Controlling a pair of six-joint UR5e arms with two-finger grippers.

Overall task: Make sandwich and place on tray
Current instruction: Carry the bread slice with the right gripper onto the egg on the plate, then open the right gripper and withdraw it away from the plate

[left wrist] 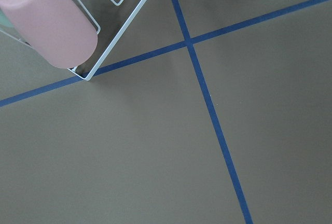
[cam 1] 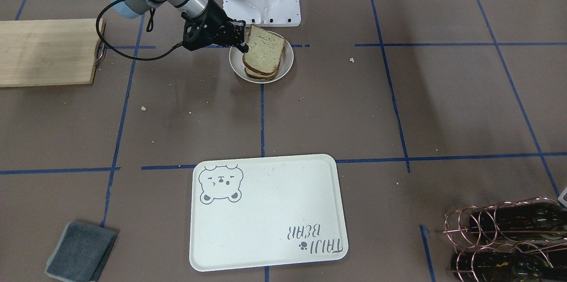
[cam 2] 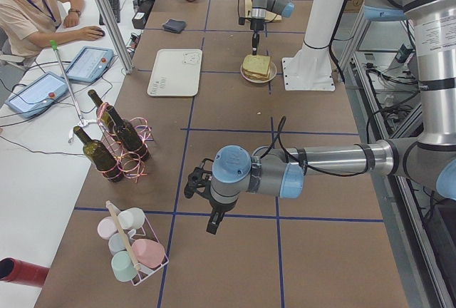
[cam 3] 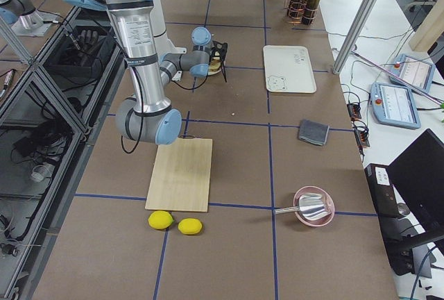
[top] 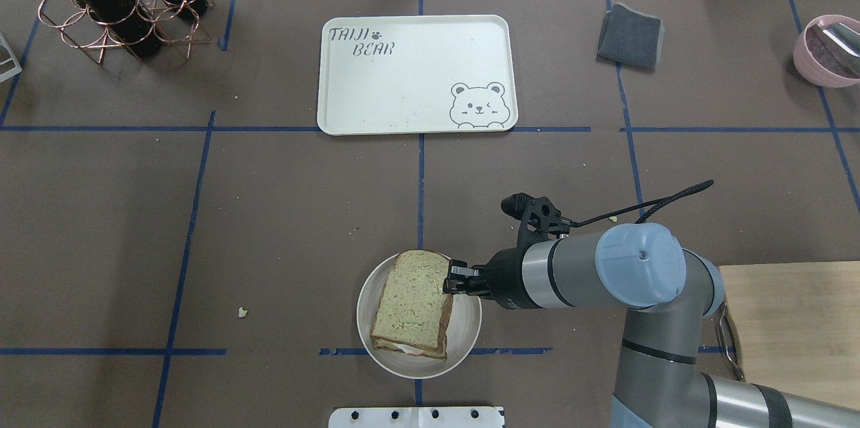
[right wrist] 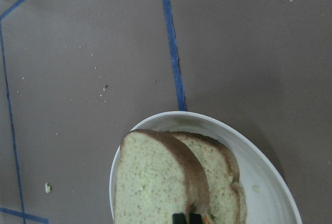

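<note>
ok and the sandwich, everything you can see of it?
The sandwich is two slices of speckled tan bread with brown crust; a sliver of white filling shows at its robot-side end. It sits in a round off-white bowl close to the robot's base. The top slice is tilted, raised on the side where the right tool looks pinched on its crust. It is not on the tray.

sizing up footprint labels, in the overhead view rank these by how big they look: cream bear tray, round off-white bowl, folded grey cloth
1. cream-white rectangular bear tray
2. round off-white bowl
3. folded dark grey cloth, which lies farther from the camera but clearly looks smallest
</note>
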